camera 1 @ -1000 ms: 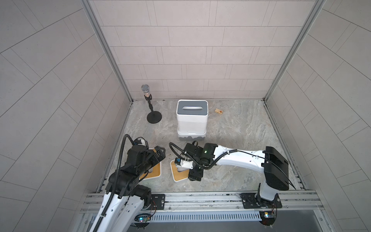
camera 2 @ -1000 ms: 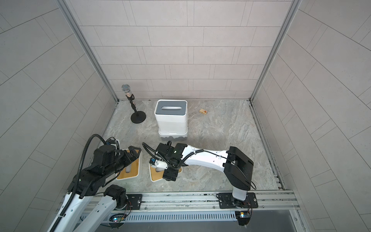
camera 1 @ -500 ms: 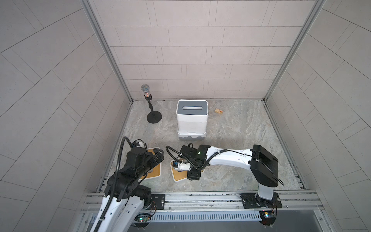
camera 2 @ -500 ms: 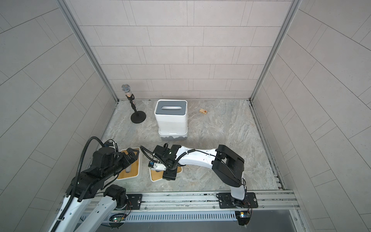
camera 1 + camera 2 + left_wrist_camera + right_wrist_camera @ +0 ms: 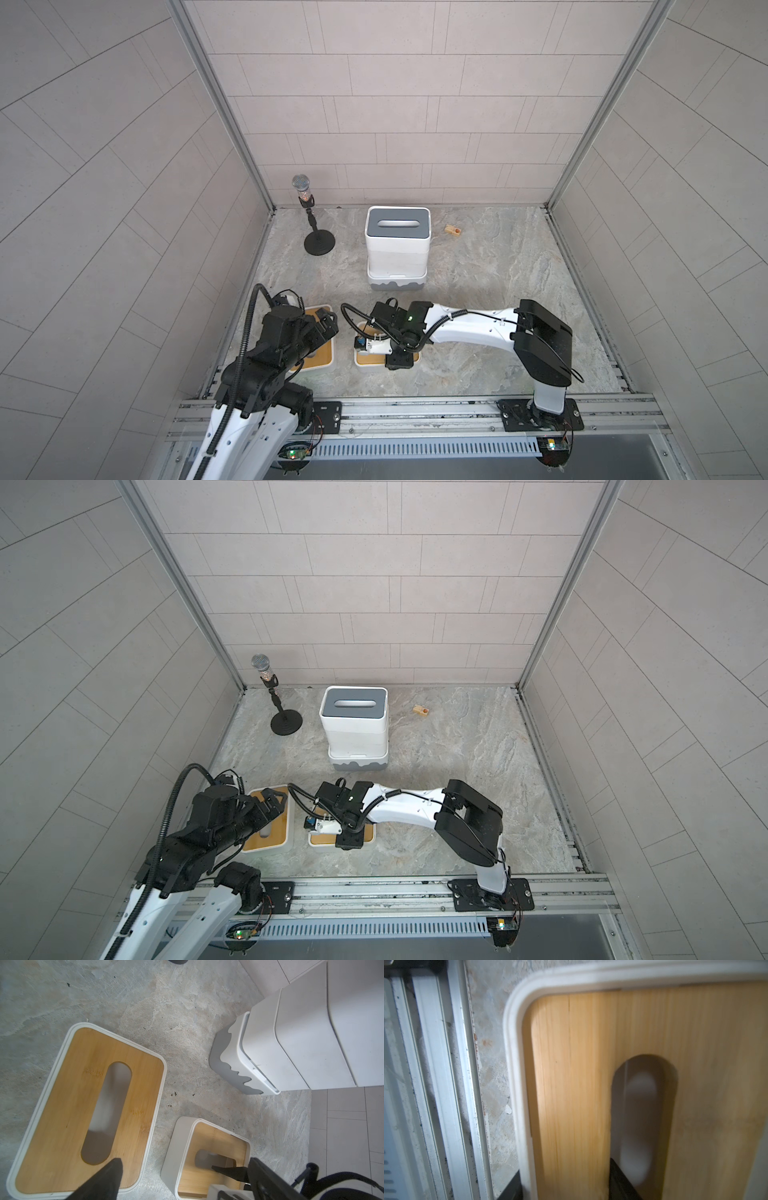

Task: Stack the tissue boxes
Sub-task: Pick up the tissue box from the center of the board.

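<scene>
While left tool point(image 5: 325, 327) hovers spread, right tool point(image 5: 564, 1176) pinches bamboo-topped box point(image 5: 216, 1138) via slot point(image 5: 641, 1105); next: lift level, carry onto stack point(image 5: 397, 253).

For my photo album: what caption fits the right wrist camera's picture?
Black right gripper clamps a white, bamboo-topped tissue box, one finger inside its oval slot, one outside the rim.
</scene>
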Action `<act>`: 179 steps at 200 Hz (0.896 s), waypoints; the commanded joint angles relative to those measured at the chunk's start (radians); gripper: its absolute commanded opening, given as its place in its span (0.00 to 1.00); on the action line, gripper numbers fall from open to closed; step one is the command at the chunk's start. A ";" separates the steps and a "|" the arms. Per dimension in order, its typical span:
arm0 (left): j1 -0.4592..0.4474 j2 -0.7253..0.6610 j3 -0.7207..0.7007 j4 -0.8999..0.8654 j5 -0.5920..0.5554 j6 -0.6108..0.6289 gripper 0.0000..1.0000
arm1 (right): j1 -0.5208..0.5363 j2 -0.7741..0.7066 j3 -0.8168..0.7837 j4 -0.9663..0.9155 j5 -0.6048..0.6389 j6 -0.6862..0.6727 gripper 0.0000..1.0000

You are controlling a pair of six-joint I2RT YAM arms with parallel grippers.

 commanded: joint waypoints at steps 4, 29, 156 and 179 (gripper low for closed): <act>0.002 0.009 0.049 -0.003 0.024 0.006 1.00 | 0.004 -0.060 -0.038 -0.007 -0.015 0.001 0.42; 0.002 0.023 0.105 -0.029 0.041 0.031 1.00 | 0.004 -0.146 -0.090 0.031 -0.018 0.032 0.39; -0.003 0.257 0.276 0.052 0.471 0.154 1.00 | -0.004 -0.720 -0.406 0.245 0.134 0.201 0.33; -0.035 0.285 0.276 0.119 0.529 0.145 1.00 | -0.013 -0.750 -0.409 0.239 0.169 0.201 0.33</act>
